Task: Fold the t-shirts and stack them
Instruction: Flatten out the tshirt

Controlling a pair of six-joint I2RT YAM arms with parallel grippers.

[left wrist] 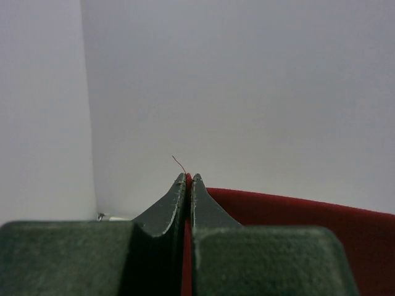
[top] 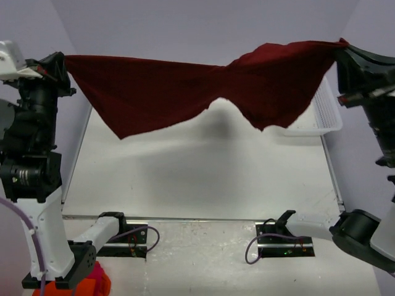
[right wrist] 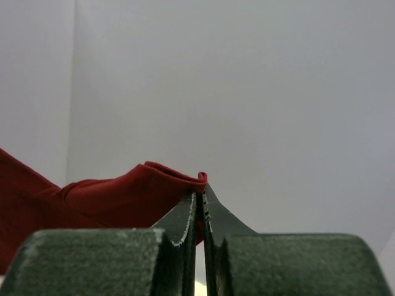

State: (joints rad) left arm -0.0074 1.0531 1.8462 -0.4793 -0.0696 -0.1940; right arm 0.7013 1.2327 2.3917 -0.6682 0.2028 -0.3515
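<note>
A dark maroon cloth [top: 185,86] hangs stretched in the air between my two grippers, high above the white table [top: 197,179]. My left gripper [top: 63,61] is shut on its left corner. In the left wrist view the gripper [left wrist: 188,177] pinches a thin strip of the maroon cloth [left wrist: 296,216]. My right gripper [top: 340,48] is shut on the right corner. In the right wrist view the gripper [right wrist: 200,192] grips a folded edge of the cloth [right wrist: 123,197]. The cloth sags in the middle and a flap droops at right.
A white wire basket [top: 324,111] stands at the far right of the table. Bright orange and pink cloths [top: 92,280] lie by the left arm's base. Grey walls close in the back and sides.
</note>
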